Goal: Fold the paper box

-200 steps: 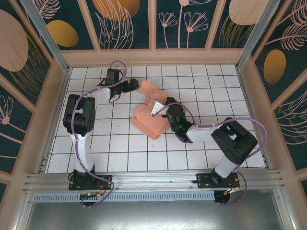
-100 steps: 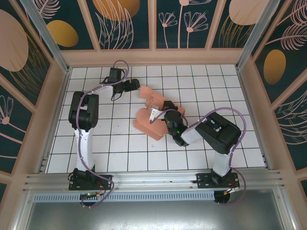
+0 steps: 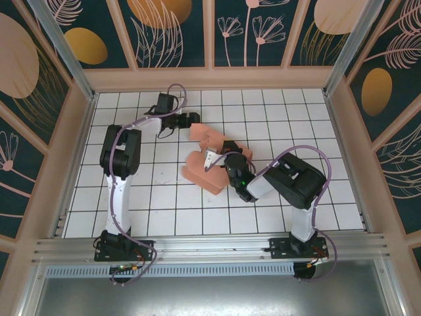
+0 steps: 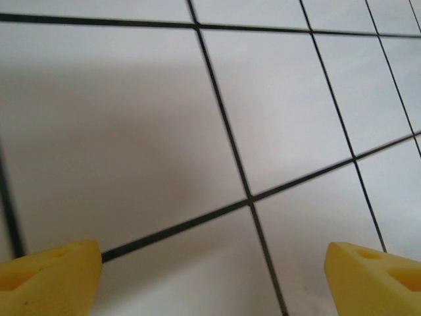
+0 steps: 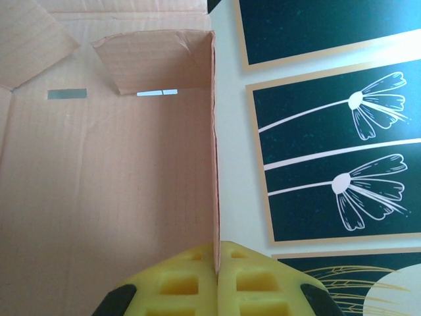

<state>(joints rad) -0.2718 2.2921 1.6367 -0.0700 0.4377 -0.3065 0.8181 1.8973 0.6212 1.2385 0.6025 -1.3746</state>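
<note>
The paper box [image 3: 199, 170] is salmon-pink card, partly folded, lying mid-table with flaps standing up. In the right wrist view its inner floor [image 5: 105, 191] spreads to the left, and one upright side wall runs straight into my right gripper [image 5: 216, 263]. The yellow fingers are shut on that wall's edge. From above, the right gripper [image 3: 215, 155] sits over the box's right side. My left gripper [image 3: 191, 120] hovers just behind the box's far flap. Its yellow fingertips [image 4: 49, 276] stand wide apart over bare tile, with nothing between them.
White tiles with black grid lines [image 4: 250, 197] cover the table. Patterned dark wall panels [image 5: 329, 131] enclose it on three sides. The right arm's elbow [image 3: 296, 181] lies low to the right of the box.
My left gripper has slid right along the back rows toward the box's far flap. The right arm has drawn in closer to the box, still gripping the wall.
</note>
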